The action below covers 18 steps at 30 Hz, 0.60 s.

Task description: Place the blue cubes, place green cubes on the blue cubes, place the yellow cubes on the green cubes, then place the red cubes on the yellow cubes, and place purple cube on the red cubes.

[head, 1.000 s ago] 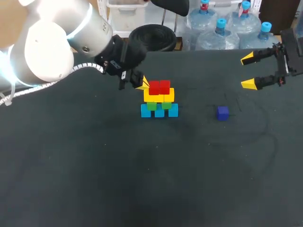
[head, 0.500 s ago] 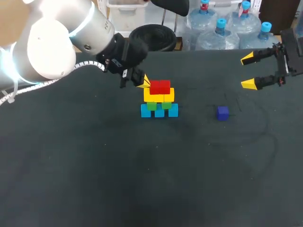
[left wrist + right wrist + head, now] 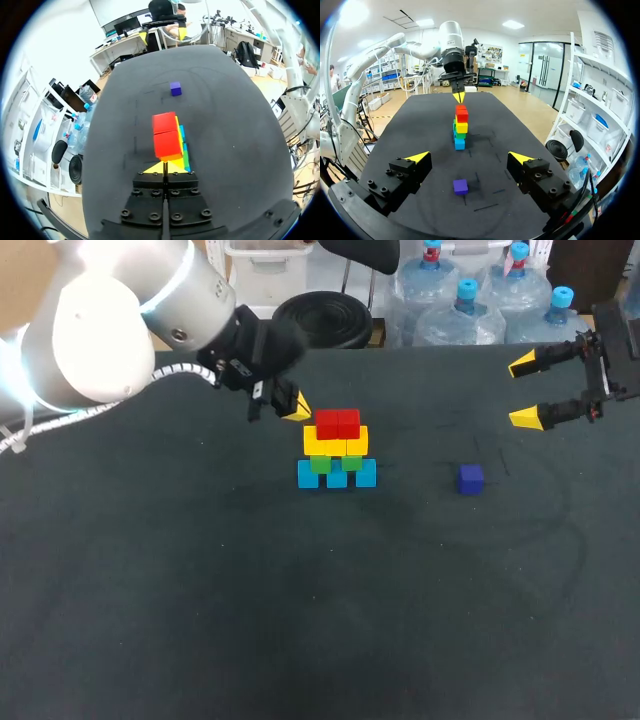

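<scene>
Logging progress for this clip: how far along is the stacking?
Done: blue cubes, green cubes, yellow cubes and red cubes stand stacked in order. In hand: nothing; left gripper shut and empty by the reds, right gripper open. Left: the purple cube, alone on the table, goes on top.

you are in a robotics lab. your left arm and right arm come in over one dark table. small coloured cubes stand stacked on it.
</scene>
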Each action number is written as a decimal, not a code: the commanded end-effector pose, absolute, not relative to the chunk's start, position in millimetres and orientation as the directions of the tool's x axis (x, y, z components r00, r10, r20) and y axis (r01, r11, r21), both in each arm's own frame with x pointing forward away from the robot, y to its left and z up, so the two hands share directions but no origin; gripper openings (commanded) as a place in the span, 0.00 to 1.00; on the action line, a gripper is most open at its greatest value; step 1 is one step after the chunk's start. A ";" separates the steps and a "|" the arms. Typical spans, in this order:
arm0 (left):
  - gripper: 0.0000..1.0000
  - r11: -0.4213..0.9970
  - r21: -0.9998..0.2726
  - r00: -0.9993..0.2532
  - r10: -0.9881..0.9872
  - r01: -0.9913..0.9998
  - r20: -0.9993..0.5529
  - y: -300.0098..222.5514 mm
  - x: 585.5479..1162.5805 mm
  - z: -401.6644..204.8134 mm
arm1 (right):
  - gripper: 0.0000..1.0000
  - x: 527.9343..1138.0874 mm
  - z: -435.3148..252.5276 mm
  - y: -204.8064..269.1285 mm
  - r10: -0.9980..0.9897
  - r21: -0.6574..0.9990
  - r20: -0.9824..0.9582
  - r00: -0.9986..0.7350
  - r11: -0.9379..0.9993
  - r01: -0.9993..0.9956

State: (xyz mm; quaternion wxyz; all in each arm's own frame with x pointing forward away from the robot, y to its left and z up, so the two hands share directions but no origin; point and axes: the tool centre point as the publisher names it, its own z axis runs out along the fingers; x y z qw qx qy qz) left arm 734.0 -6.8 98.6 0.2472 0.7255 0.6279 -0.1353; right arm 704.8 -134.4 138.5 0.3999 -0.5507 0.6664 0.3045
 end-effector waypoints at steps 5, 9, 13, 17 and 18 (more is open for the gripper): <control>0.91 -0.102 0.272 0.235 0.823 0.957 -0.518 11.3 724.8 128.0 | 1.00 705.0 138.1 -134.1 -0.490 -0.036 -0.869 -0.072 0.208 -0.978; 1.00 -0.085 0.318 0.253 0.806 0.944 -0.535 23.3 720.5 142.9 | 1.00 705.0 138.1 -134.1 -0.490 -0.036 -0.869 -0.072 0.208 -0.978; 1.00 -0.040 0.363 0.256 0.780 0.931 -0.571 40.3 716.5 156.7 | 1.00 705.0 138.1 -134.1 -0.490 -0.036 -0.869 -0.072 0.208 -0.978; 1.00 0.007 0.388 0.244 0.766 0.922 -0.595 59.5 712.0 169.1 | 1.00 705.0 138.1 -134.1 -0.490 -0.036 -0.869 -0.072 0.208 -0.978; 1.00 0.020 0.391 0.239 0.762 0.920 -0.602 64.1 710.7 171.5 | 1.00 705.0 138.1 -134.1 -0.490 -0.036 -0.869 -0.072 0.208 -0.978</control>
